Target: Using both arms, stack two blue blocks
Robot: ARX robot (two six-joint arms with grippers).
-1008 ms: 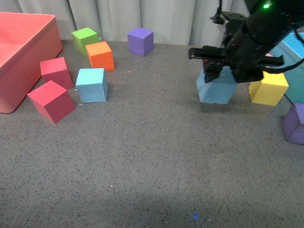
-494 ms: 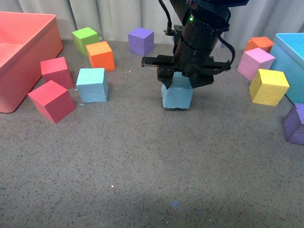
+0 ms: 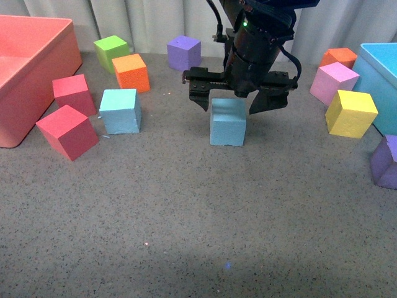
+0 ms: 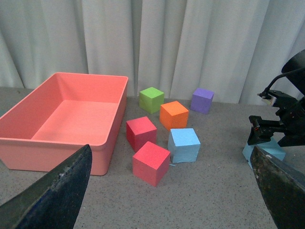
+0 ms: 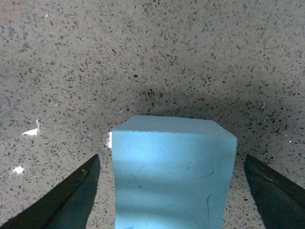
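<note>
Scanning the front view from its left edge, you had the salmon bin [image 3: 37,68] at the upper left and two red cubes [image 3: 67,131] beside it. Just right of them the first blue block [image 3: 120,110] sat flat on the grey table [image 3: 186,217], left of centre, with an orange cube [image 3: 131,72] and a green cube [image 3: 111,51] behind it. Near the middle of the frame the second blue block [image 3: 227,121] also rested on the table, well apart from the first. Your right gripper [image 3: 236,104] hung over it with jaws spread wide. In the right wrist view its fingers [image 5: 71,195] stood either side of the block with bare table showing in both gaps, so nothing was gripped. At the right edge a yellow cube [image 3: 350,113] lay beside the turquoise bin [image 3: 379,74]. Your left gripper [image 4: 170,152] showed only in its own wrist view, fingers far apart around nothing, well back from the blocks.
</note>
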